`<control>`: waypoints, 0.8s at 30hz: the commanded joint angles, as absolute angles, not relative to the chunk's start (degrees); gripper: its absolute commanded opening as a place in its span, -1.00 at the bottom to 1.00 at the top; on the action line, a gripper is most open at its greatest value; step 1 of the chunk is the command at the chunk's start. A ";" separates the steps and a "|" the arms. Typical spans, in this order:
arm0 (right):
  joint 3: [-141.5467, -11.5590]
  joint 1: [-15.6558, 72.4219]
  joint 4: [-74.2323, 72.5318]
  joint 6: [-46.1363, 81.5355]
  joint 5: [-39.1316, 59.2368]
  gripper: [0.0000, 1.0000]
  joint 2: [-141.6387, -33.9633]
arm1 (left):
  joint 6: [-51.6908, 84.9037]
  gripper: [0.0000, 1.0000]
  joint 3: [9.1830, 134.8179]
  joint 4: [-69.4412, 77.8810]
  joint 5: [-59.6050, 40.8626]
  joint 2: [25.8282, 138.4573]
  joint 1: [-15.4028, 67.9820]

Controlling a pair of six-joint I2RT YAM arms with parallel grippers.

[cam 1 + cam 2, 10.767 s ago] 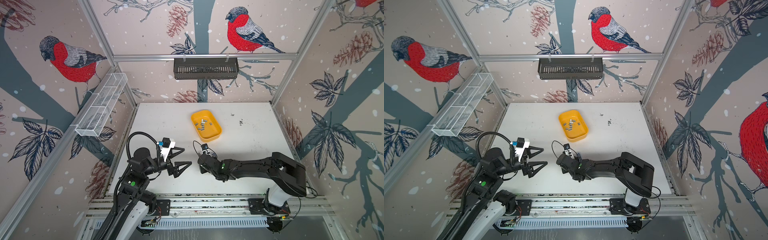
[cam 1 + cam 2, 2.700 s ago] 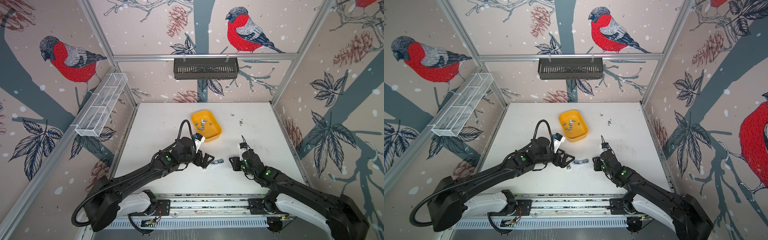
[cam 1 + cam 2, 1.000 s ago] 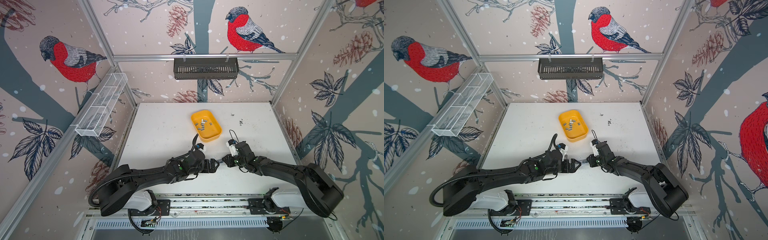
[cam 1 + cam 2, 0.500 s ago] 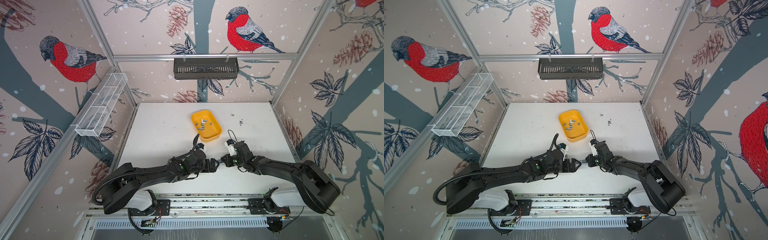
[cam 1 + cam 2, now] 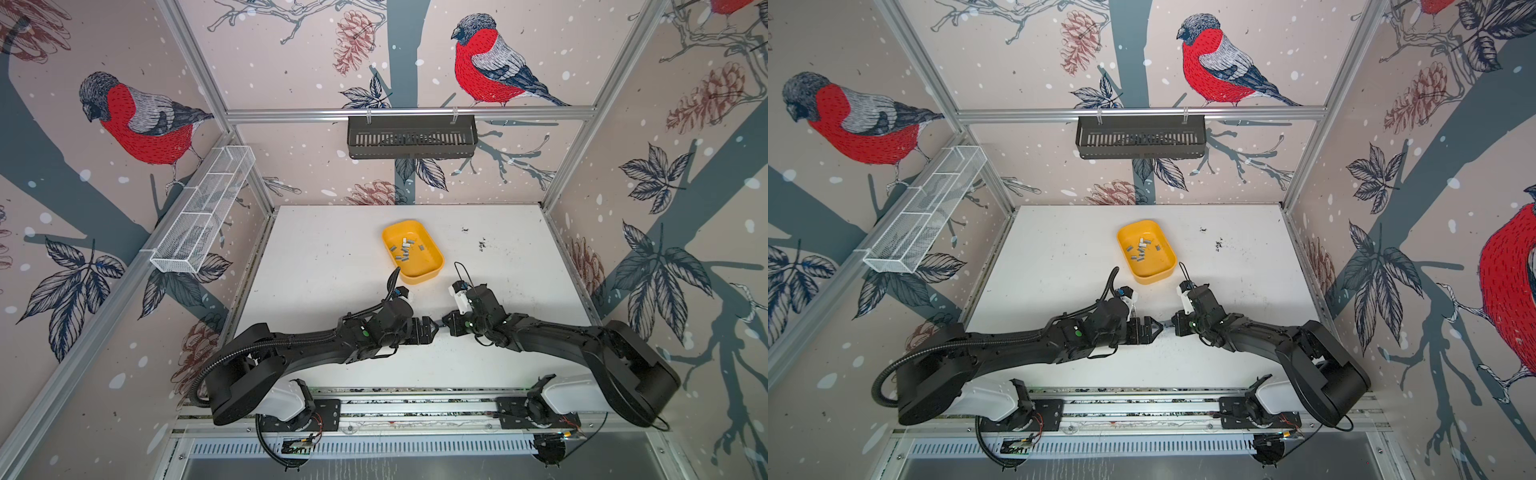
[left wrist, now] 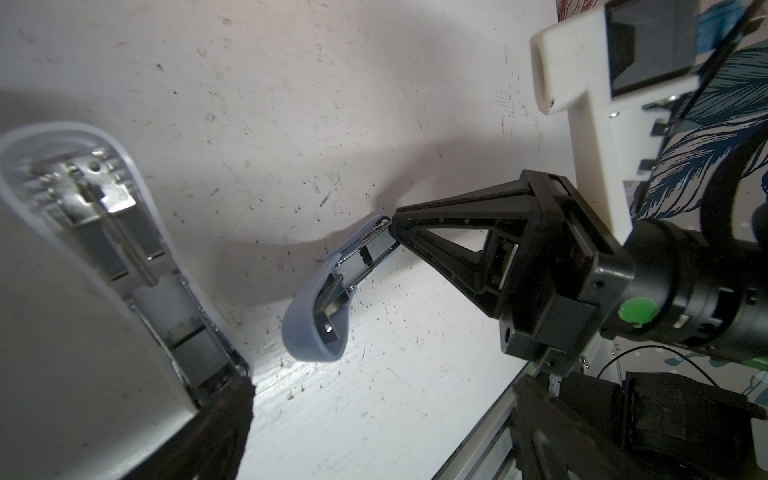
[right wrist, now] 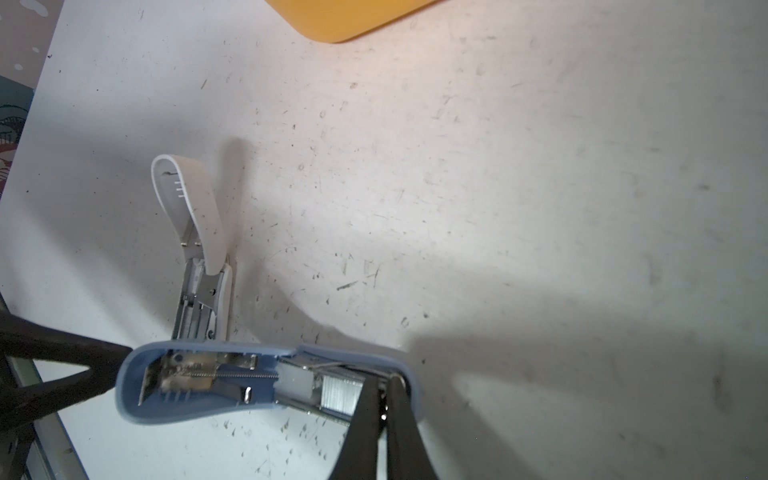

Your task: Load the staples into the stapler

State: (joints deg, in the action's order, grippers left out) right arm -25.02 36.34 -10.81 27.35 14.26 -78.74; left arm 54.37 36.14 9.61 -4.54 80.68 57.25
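Observation:
A blue stapler (image 7: 266,382) is held open above the white table, spring and pusher showing, with a grey strip of staples (image 7: 337,395) in its channel. My right gripper (image 7: 384,380) is shut, its tips inside the stapler's front end beside that strip; they hold it up. In the left wrist view the blue stapler (image 6: 316,316) hangs off the right gripper (image 6: 390,224). My left gripper (image 6: 384,386) is open at the stapler's rear end. In both top views the two grippers (image 5: 432,328) (image 5: 445,326) meet tip to tip. Several loose staples (image 5: 405,249) (image 5: 1142,251) lie in the yellow tray (image 5: 415,279).
A white stapler (image 7: 199,249) (image 6: 104,249) stands open just beyond the blue one, close to a left finger (image 6: 220,432). The yellow tray (image 5: 1152,277) is right behind both grippers. A black basket (image 5: 411,137) and a white wire rack (image 5: 203,220) hang on the walls.
The right gripper's jaws have closed to shut at the stapler's front end. Both arms, which earlier came together from left and right onto the stapler, have hardly moved in the last second.

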 commanded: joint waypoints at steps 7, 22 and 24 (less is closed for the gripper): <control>-24.52 37.46 -11.34 28.56 11.34 -0.83 -77.77 | 55.46 0.88 36.57 11.60 -8.34 81.94 56.86; -24.08 38.71 -10.29 28.06 10.22 -0.87 -76.46 | 55.99 0.67 37.69 15.88 -10.11 84.47 55.84; -24.08 38.82 -10.02 28.04 9.85 -0.88 -76.29 | 55.92 0.56 37.78 15.92 -10.25 84.38 55.64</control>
State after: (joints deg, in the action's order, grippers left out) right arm -24.10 38.57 -10.24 28.51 10.81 -76.62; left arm 55.31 37.32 13.45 -9.50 84.53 55.94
